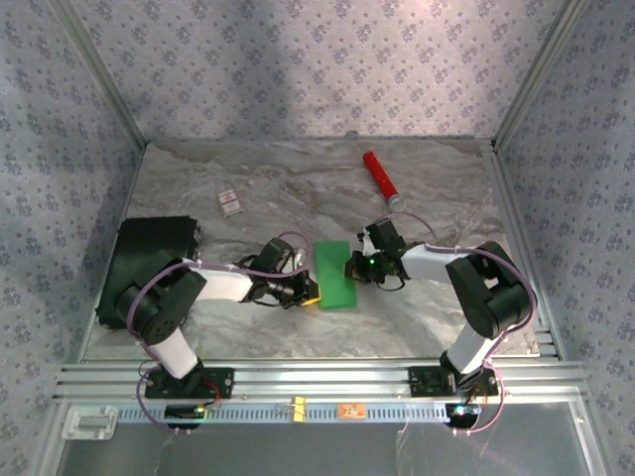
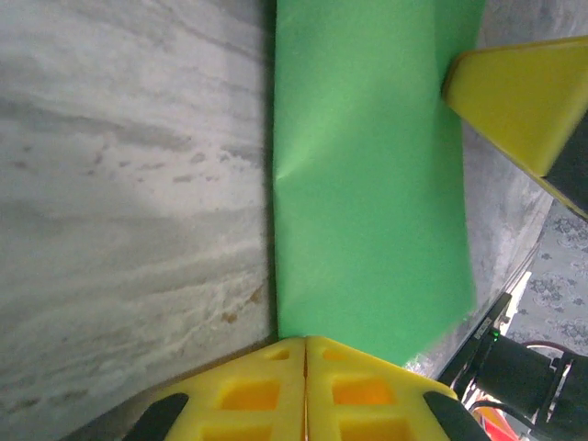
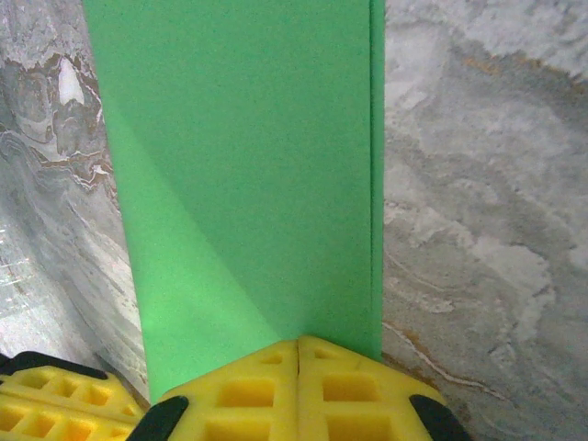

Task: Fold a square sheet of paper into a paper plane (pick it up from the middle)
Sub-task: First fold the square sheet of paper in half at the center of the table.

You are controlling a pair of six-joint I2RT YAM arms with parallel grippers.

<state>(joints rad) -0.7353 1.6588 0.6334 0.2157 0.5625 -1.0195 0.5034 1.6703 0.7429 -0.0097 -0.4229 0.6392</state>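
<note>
Though it was named a square, the square sheet of paper [image 1: 335,275] lay as a long green rectangle, seemingly folded double, flat on the marble table [image 1: 437,198] at its middle. Its long axis ran from the near edge towards the far wall, the near end set a little to the right; no pointed end was visible.

The left gripper [image 1: 308,296] met the sheet at its near left corner, and the right gripper [image 1: 355,266] met it on the right long edge, further back. In the left wrist view the yellow fingers [image 2: 266,395] were pressed together where the paper [image 2: 367,184] ended. The right wrist view gave the same: fingers [image 3: 340,390] together at the edge of the paper [image 3: 248,165]. Whether either pair nipped the paper or merely pressed on it I could not tell.

Further out, a red cylinder [image 1: 381,177] lay near the far right, a small card [image 1: 230,202] far left, and a black flat box [image 1: 149,260] at the left edge.
</note>
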